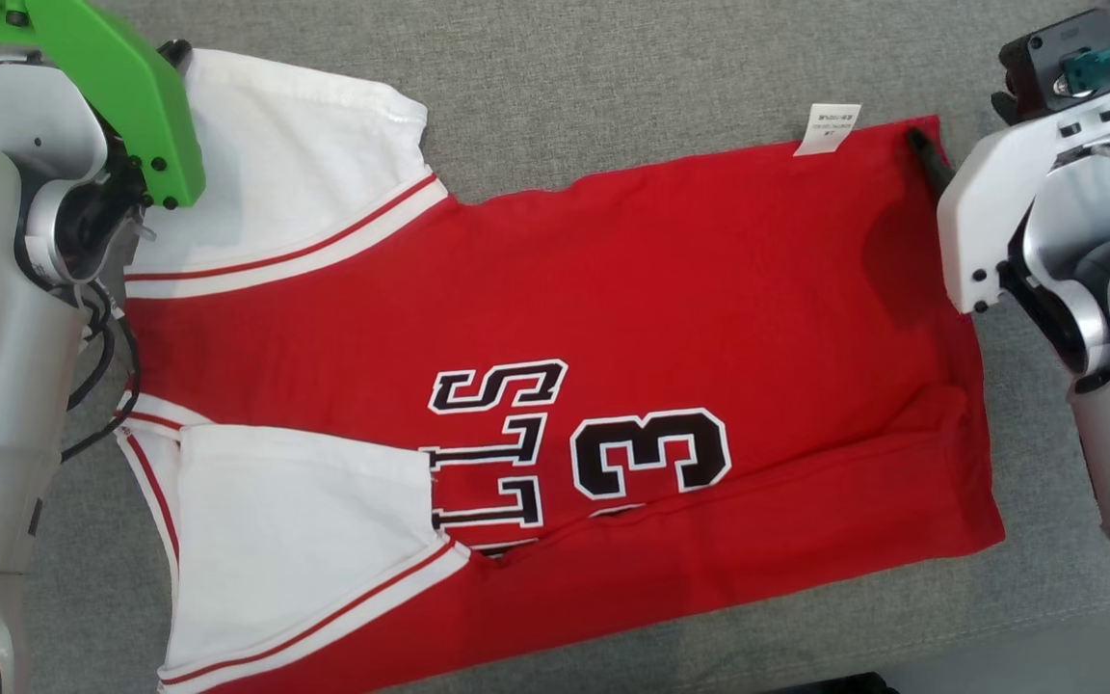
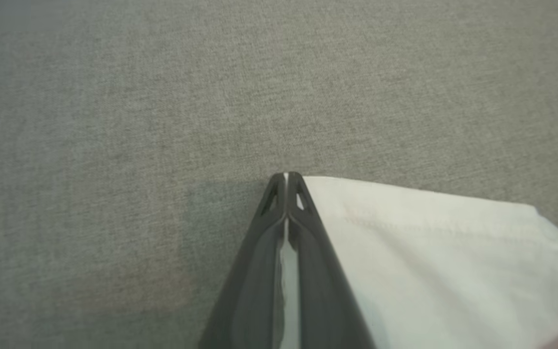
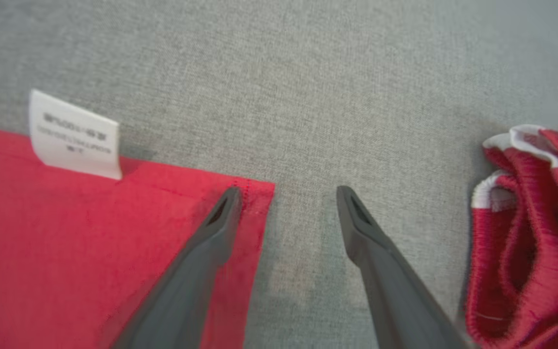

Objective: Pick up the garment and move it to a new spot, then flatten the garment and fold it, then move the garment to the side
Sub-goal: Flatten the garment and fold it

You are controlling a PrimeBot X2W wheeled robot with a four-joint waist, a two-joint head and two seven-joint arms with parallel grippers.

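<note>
Two sets of jaws: left gripper (image 2: 286,182) pinched tight with a sliver of white cloth between; right gripper (image 3: 288,193) spread wide, one finger over the red hem corner, the other over bare bench.
Garment (image 1: 613,318): spread flat on the grey bench (image 1: 613,77), white sleeve (image 1: 295,183) by the left arm, care label (image 1: 827,128) at the far edge.
Step, as I judge it: taking the far corners for a fold.
Doing it well: shift the right jaws further onto the corner, close through every layer, then lift both ends evenly.
Edges: near edge looks already turned over.
Room: open bench beyond the far edge; a second red bundle (image 3: 526,232) lies near the right gripper.
</note>
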